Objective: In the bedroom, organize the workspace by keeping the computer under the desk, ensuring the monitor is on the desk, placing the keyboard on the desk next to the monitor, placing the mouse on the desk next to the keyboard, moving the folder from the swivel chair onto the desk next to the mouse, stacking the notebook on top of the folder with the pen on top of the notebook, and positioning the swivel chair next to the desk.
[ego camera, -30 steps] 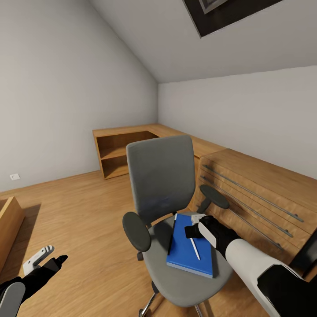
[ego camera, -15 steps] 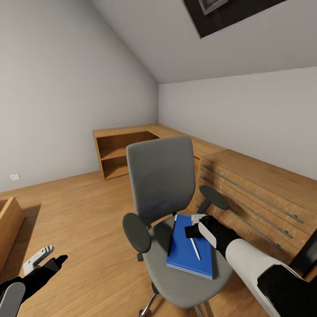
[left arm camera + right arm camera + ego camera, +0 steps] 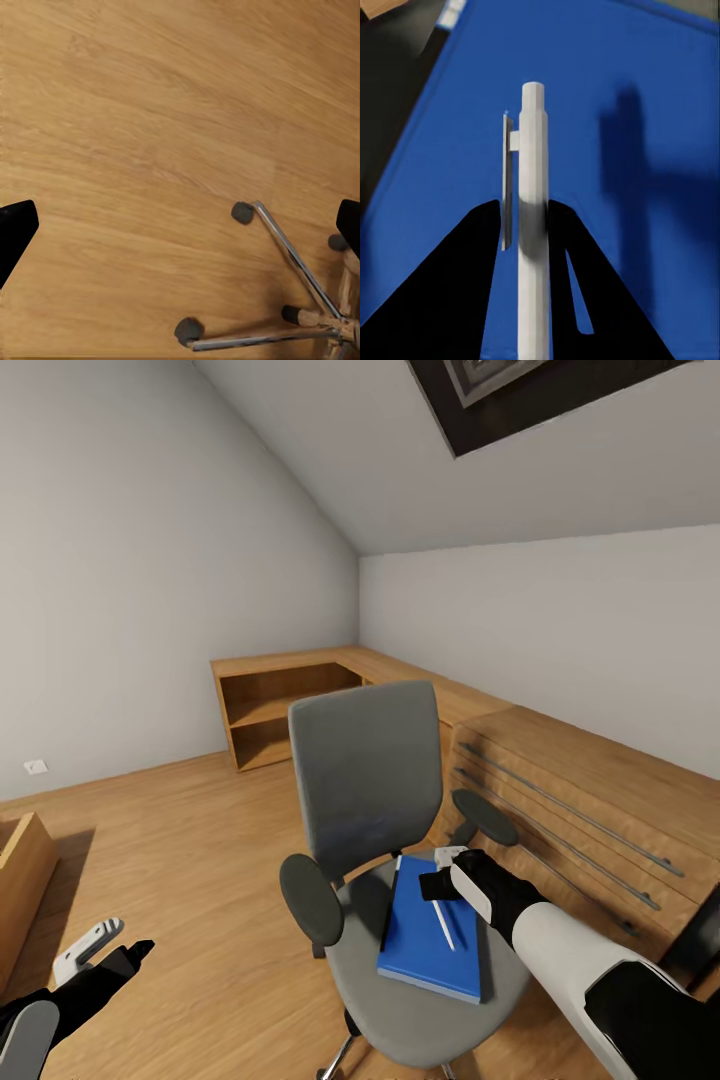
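The grey swivel chair point(image 3: 365, 780) stands in front of me with the bright blue folder point(image 3: 425, 940) flat on its seat. My right gripper point(image 3: 437, 887) is shut on the slim white pen point(image 3: 443, 926), which hangs just above the folder and casts a shadow on it. The right wrist view shows both black fingers point(image 3: 484, 247) pinching the pen point(image 3: 533, 172) over the blue folder point(image 3: 645, 225). A dark sliver runs along the folder's left edge; I cannot tell whether it is the notebook. My left gripper point(image 3: 100, 952) hangs open low over the floor, left of the chair.
A light wooden chest with bar handles point(image 3: 590, 800) stands close behind the chair on the right. A low wooden shelf unit point(image 3: 275, 705) fills the far corner. Another wooden piece point(image 3: 18, 870) sits at the left edge. The chair's chrome star base point(image 3: 300, 292) shows beneath my left gripper point(image 3: 182, 229).
The room in the head view has shifted slightly, so the camera moved. The chair and folder sit slightly lower in the view, while the pen and both grippers keep their places in it.
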{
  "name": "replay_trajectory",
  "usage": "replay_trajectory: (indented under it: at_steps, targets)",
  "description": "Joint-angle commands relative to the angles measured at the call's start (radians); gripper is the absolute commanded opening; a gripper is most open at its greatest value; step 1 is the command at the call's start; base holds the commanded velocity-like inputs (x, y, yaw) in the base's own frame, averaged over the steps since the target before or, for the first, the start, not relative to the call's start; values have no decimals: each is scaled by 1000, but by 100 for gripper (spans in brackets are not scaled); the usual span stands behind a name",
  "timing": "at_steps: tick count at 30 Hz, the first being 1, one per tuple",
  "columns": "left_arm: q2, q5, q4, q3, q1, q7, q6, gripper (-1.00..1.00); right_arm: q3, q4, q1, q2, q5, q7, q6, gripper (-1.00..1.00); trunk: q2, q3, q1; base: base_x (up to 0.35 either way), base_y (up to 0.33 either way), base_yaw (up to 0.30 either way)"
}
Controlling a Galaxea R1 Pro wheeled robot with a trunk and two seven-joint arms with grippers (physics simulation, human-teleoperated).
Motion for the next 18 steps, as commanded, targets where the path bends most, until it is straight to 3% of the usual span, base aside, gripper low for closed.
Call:
replay_trajectory:
  at_steps: [1, 18]
  targets:
    - [0, 10, -1, 0, -1, 9, 3, 100, 5, -2, -1, -1, -6, -4, 4, -100, 7, 2, -4, -166, 0, 0]
    - [-2, 9, 7, -1, -1, 12, 5, 100, 6, -40, -1, -5, -6, -8, 3, -100, 126, 55, -69, -318, 0, 0]
